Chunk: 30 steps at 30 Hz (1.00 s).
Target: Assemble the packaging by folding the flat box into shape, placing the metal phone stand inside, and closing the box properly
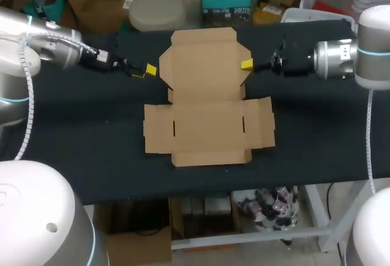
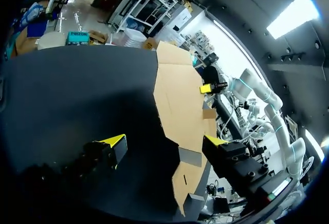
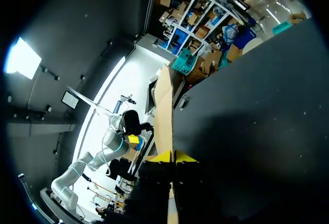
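Note:
A flat brown cardboard box [image 1: 207, 104] lies unfolded in the middle of the black table [image 1: 79, 150], with its lid panel toward the far side. My right gripper [image 1: 246, 65] is at the lid panel's right edge, shut on the thin side flap. In the right wrist view that flap [image 3: 164, 111] rises edge-on from between the yellow tips of the right gripper [image 3: 174, 157]. My left gripper [image 1: 144, 72] hovers open just left of the lid panel. In the left wrist view the left gripper [image 2: 164, 142] has the box [image 2: 180, 95] ahead of it, and the right gripper [image 2: 206, 88] shows beyond. No phone stand is in view.
Bare black table surface lies on both sides of the box and in front of it. A teal carton [image 1: 226, 0] and a pale round object [image 1: 157, 11] stand at the table's far edge.

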Each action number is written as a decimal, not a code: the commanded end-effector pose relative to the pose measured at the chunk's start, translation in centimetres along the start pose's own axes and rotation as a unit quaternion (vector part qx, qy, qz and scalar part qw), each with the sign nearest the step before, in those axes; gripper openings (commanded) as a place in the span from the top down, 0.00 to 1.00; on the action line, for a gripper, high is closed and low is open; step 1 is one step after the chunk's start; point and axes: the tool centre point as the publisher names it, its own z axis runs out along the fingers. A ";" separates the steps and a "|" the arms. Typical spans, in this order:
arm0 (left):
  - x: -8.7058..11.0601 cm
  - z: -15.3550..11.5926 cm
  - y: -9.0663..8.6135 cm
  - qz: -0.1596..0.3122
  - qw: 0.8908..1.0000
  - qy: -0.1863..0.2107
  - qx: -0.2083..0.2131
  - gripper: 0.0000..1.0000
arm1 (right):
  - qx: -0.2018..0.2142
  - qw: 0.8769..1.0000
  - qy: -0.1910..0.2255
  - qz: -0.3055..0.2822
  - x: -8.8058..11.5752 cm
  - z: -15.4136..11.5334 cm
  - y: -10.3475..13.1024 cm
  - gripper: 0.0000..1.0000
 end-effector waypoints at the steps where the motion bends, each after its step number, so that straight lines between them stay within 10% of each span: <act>1: -0.1 1.0 -0.4 0.018 0.999 0.005 0.032 0.00 | -0.009 1.000 0.005 -0.006 0.3 -0.5 -0.3 1.00; 30: 1.7 6.2 -5.5 0.117 0.986 0.104 0.053 0.00 | 0.005 0.997 0.062 -0.043 1.3 -0.8 0.6 1.00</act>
